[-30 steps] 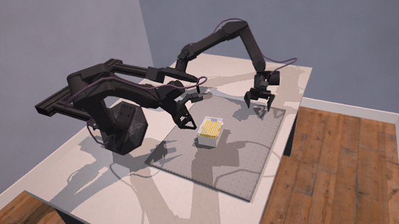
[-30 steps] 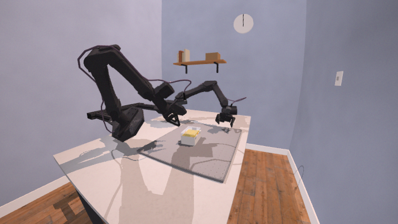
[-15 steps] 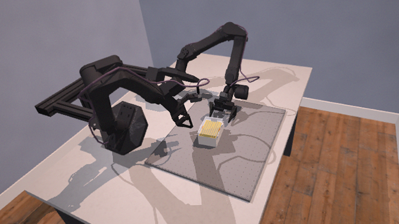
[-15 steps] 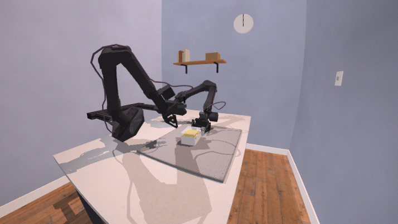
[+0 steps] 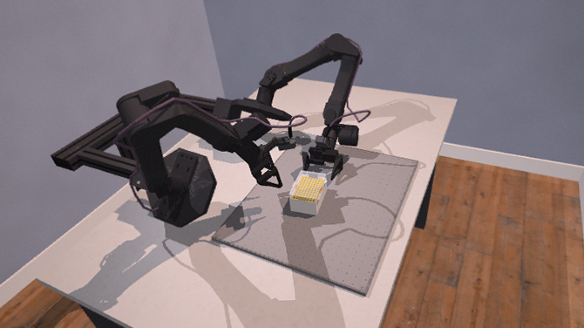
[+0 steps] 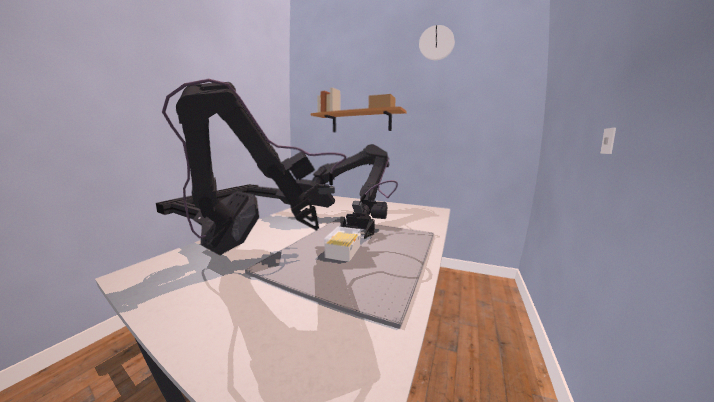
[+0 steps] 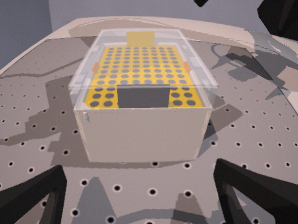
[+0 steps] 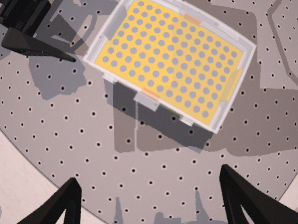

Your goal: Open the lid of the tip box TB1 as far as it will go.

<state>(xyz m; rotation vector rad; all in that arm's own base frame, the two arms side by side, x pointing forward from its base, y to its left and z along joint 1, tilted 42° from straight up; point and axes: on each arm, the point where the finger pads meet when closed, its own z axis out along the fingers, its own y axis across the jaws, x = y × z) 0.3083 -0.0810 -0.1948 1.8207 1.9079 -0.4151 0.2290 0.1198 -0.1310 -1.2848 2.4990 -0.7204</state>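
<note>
Fully open, the left gripper (image 5: pixel 321 171) (image 6: pixel 356 231) (image 7: pixel 139 173) (image 8: pixel 98 22) hovers beside one short end of the tip box TB1 (image 5: pixel 304 207) (image 6: pixel 337 254) (image 7: pixel 142 134) (image 8: pixel 170 60), its two fingers spread wide with nothing between them. Also fully open and holding nothing, the right gripper (image 5: pixel 287 164) (image 6: pixel 325 209) (image 7: pixel 234 15) (image 8: pixel 147 180) hangs above the base plate (image 5: pixel 355 257) (image 6: pixel 380 300) (image 7: pixel 30 125) (image 8: pixel 80 120), near the long front side of the box but apart from it. The white box stands upright on the perforated gray plate, which lies on a pale table (image 5: pixel 160 299) (image 6: pixel 175 310). The clear lid (image 7: pixel 210 82) (image 8: pixel 252 48) is down over the yellow insert (image 5: pixel 309 188) (image 6: pixel 343 239) (image 7: pixel 137 65) (image 8: pixel 172 55), whose rows of round holes show through it. A pale front tab (image 8: pixel 146 100) juts from the middle of the long side facing the right gripper, with an orange clip (image 8: pixel 150 93) just beside it. Both grippers are apart from the tab. At the box's short end nearest the left gripper, a dark rectangular patch (image 7: pixel 143 96) appears; a yellow one (image 7: pixel 140 39) marks the opposite end.
</note>
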